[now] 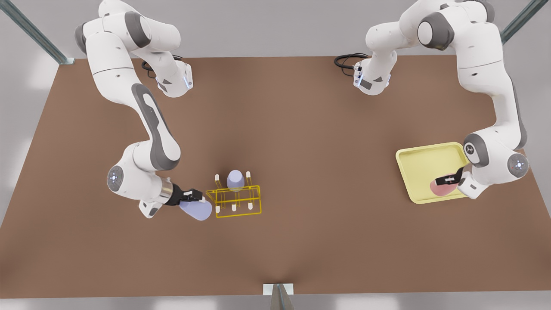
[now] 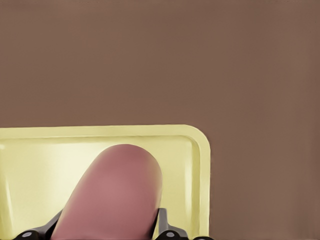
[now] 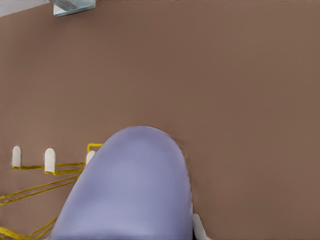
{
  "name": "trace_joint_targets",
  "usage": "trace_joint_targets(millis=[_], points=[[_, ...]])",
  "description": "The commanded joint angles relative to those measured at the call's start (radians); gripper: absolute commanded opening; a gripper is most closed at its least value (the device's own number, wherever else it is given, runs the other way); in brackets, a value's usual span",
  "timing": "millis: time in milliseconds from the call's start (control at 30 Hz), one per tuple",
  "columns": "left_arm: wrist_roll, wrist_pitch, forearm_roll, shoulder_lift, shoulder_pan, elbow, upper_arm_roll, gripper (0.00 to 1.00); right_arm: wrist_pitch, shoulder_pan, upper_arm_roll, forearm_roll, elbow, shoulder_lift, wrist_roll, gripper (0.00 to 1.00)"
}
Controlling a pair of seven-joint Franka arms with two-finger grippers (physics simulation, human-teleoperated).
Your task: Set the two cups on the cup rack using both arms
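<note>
My right gripper, on the front view's left, is shut on a pale lavender cup. It holds the cup tilted just beside the left end of the yellow wire cup rack. Another lavender cup sits upside down on a back peg of the rack. On the front view's right, my left gripper is shut on the pale pink cup. Black fingers flank that cup over the near part of the tray.
The pale-yellow flat tray lies on the brown table at the front view's right. White-tipped pegs stand along the rack. A metal bracket sits at the table's near edge, and a black cable lies by the far arm base.
</note>
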Motion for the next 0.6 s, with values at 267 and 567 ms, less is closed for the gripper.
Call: trace_joint_targets(millis=[267,567], points=[[-1.026,-0.085,0.023,0.162,-0.098,0.351,-0.308,0.84,-0.004,0.018,0.022,0.093,0.065,0.054,-0.008,0.74],[-1.194,-0.031,0.005,0.381,-0.389,0.741,-0.305,0.84,-0.004,0.026,0.032,0.107,0.058,0.072,-0.013,1.0]])
